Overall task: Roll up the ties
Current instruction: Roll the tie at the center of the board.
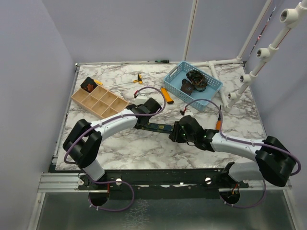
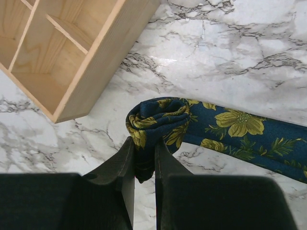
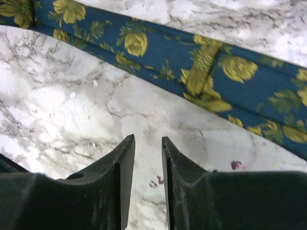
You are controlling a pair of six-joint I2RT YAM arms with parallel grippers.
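A navy tie with yellow-green flowers (image 1: 160,127) lies flat on the marble table between the two arms. Its left end is rolled into a small coil (image 2: 156,117). My left gripper (image 2: 143,143) is shut on that coil, beside the wooden tray's corner; it also shows in the top view (image 1: 142,125). The tie's flat strip (image 3: 201,62) runs across the top of the right wrist view. My right gripper (image 3: 147,140) hovers just in front of it, jaws a little apart and empty, as the top view (image 1: 175,134) also shows. A dark coil with reddish marks (image 1: 88,85) sits in the tray's far corner.
A wooden compartment tray (image 1: 99,99) stands at the left, close to my left gripper. A blue basket (image 1: 209,93) holding dark coils (image 1: 196,79) stands at the back right. Orange-handled tools (image 1: 167,95) lie near it. White pipes (image 1: 249,76) rise at the right.
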